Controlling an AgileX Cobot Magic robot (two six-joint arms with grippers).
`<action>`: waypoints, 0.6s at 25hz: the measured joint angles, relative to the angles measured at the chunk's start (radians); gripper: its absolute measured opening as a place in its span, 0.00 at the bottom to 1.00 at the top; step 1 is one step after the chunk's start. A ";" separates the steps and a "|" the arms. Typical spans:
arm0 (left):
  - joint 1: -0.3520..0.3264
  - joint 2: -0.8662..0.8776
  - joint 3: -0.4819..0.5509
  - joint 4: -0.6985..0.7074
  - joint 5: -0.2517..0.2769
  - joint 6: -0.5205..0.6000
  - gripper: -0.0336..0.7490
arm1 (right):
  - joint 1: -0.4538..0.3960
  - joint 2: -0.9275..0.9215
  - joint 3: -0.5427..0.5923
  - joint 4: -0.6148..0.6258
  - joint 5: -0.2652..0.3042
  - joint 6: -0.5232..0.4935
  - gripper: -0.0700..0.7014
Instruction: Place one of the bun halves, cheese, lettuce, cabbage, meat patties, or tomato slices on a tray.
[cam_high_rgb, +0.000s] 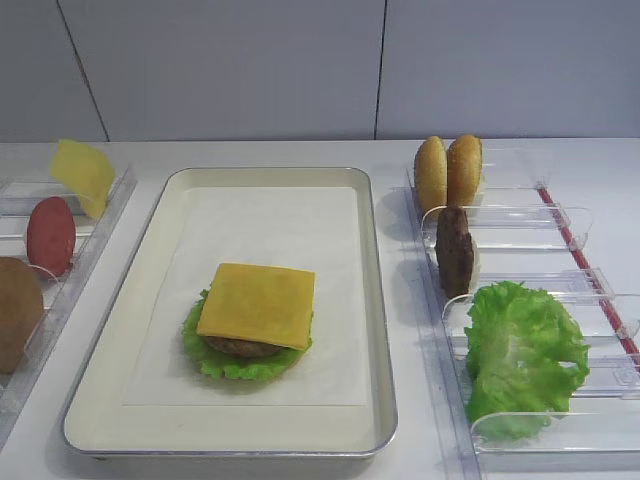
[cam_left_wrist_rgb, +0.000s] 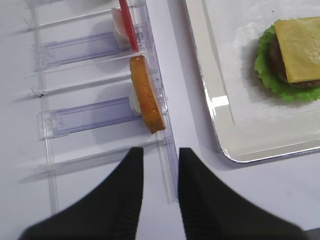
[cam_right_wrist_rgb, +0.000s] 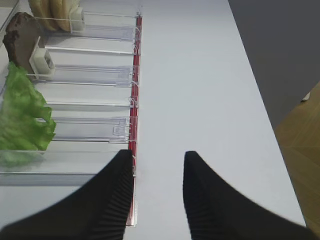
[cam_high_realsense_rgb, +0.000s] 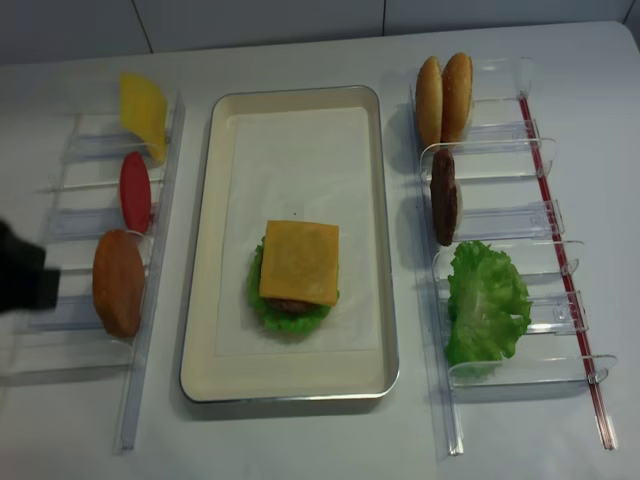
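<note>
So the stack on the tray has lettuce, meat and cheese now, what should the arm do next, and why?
Probably ease the left gripper forward around the bun half standing just ahead of it. Its jaws stand apart and empty, and the cheese already tops the patty and lettuce on the tray. The tomato slice, further along that rack, would suit as well.

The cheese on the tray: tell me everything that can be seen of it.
The cheese is one thin, flat, square slice, yellow-orange, smooth and matte, uncut and unmelted. It lies face up, turned slightly askew, on a meat patty whose edge shows below it. The patty sits on lettuce whose ruffled edge shows around it, on the tray liner's near half. No end effector touches it.
</note>
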 joint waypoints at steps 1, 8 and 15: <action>0.000 -0.034 0.017 0.000 0.002 0.000 0.26 | 0.000 0.000 0.000 0.000 0.000 0.000 0.44; 0.000 -0.262 0.122 -0.015 0.008 0.000 0.26 | 0.000 0.000 0.000 0.000 0.000 0.000 0.44; 0.000 -0.487 0.269 -0.027 0.010 0.000 0.26 | 0.000 0.000 0.000 0.000 0.000 0.000 0.44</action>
